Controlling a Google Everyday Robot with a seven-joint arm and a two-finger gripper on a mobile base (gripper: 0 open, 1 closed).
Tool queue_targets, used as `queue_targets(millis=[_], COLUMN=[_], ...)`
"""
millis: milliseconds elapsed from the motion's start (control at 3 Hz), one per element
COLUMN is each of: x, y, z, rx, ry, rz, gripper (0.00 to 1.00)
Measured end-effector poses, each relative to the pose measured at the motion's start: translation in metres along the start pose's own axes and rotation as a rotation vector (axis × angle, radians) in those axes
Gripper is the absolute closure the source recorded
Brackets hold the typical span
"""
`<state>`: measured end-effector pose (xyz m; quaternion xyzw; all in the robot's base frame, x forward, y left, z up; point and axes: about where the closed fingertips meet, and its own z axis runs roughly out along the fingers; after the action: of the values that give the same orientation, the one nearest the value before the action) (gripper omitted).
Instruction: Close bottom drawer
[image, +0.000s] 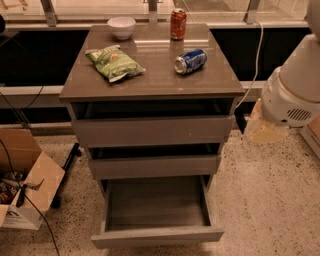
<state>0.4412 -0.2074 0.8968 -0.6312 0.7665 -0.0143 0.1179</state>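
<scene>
Grey-brown cabinet (150, 132) w/ 3 drawers. Bottom drawer (157, 236) is pulled out far, its shallow box bare inside; front panel sits near lower edge of view. Upper two drawers stand out only a little; insides are dark, not readable. Surface (155, 80) carries chip bag (115, 62), blue can (190, 60) on its side, red can (178, 24) upright and bowl (122, 27). White arm (295, 85) is at right, cut off by frame. Gripper (262, 127) is a pale yellowish blur under it, beside top drawer, apart from cabinet; jaws open or closed, cannot tell. Carton (25, 175) at left, partly cut off.
</scene>
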Motion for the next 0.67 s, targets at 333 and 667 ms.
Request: queue_targets(millis=[333, 667], x=[0.0068, 0.0068], y=[0.0014, 0.0018], z=[0.0393, 0.0408], rx=[-0.025, -0.028], ry=[0.0, 0.002], rz=[-0.014, -0.014], gripper=[1.0, 1.0])
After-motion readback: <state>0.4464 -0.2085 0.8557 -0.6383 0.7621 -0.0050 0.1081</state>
